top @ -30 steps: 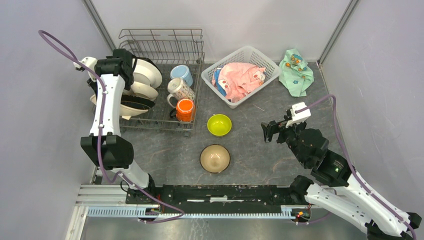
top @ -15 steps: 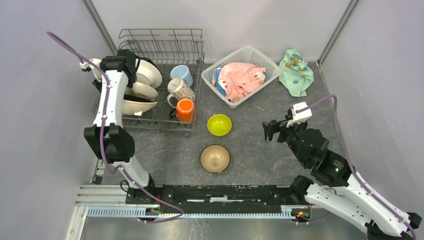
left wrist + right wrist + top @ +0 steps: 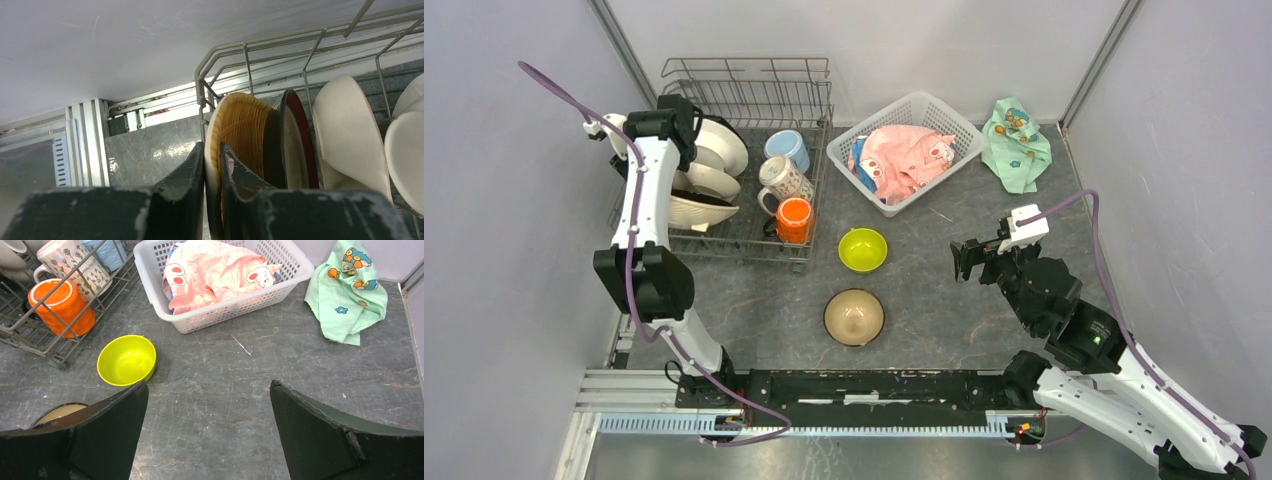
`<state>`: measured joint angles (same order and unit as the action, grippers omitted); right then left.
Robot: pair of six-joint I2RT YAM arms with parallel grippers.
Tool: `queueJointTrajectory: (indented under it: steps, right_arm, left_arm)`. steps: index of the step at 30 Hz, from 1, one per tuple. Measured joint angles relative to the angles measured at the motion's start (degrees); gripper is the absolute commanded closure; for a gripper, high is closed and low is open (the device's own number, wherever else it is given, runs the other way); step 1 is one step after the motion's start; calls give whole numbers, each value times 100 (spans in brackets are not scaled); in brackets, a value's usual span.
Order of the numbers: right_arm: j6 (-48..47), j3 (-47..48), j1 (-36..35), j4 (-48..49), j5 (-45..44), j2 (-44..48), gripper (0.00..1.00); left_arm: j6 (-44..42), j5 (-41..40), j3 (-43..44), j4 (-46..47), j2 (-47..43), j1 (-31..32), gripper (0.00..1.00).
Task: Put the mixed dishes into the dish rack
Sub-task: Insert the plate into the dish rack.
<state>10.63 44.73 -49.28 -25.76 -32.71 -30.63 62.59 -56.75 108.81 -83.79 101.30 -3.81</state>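
The grey wire dish rack (image 3: 746, 92) stands at the back left. Several plates stand on edge in its left half (image 3: 716, 148). A light-blue mug (image 3: 787, 148), a white patterned mug (image 3: 784, 180) and an orange mug (image 3: 793, 218) lie in its right half. My left gripper (image 3: 214, 151) is shut on the rim of a cream plate with an orange ribbed face (image 3: 242, 122), standing in the rack beside a red-rimmed plate (image 3: 296, 135). A lime-green bowl (image 3: 863, 249) and a tan bowl (image 3: 854, 317) sit on the table. My right gripper (image 3: 209, 386) is open and empty, right of the green bowl (image 3: 126, 360).
A white plastic lattice basket (image 3: 946, 112) holding a pink cloth (image 3: 902, 158) stands at the back centre. A mint-green patterned cloth (image 3: 1016, 143) lies at the back right. Grey walls close in the left, back and right sides.
My left arm has shifted slightly over the rack's plates, then held still. The dark-rimmed plate seen at the front of the row still shows. The right gripper has barely shifted.
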Motion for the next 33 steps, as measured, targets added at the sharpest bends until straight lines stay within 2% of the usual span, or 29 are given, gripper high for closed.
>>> queueJointTrajectory:
  steps: [2,6,11,15,19,27,33]
  right_arm:
    - [-2,0,0,9,-11,0,2]
    - [-22,0,0,85,-33,-7,2]
    - [-26,0,0,164,-37,-92,2]
    - [-26,4,0,195,-35,-221,2]
    - [-24,81,0,195,-26,-398,2]
    - [-20,470,0,166,122,-765,2]
    - [-173,1014,0,118,339,-1220,2]
  left_arm:
    - [-114,-20,7,55,4,-24,79]
    - [-435,-13,-11,319,4,-24,68]
    - [-1012,39,-247,1088,-55,-22,42]
    - [-1451,267,-533,1600,-236,-20,31]
    - [-1821,494,-518,1950,-376,-17,29]
    - [-2286,907,-409,2068,-695,46,24]
    - [-2463,1646,-560,2439,-1421,109,25]
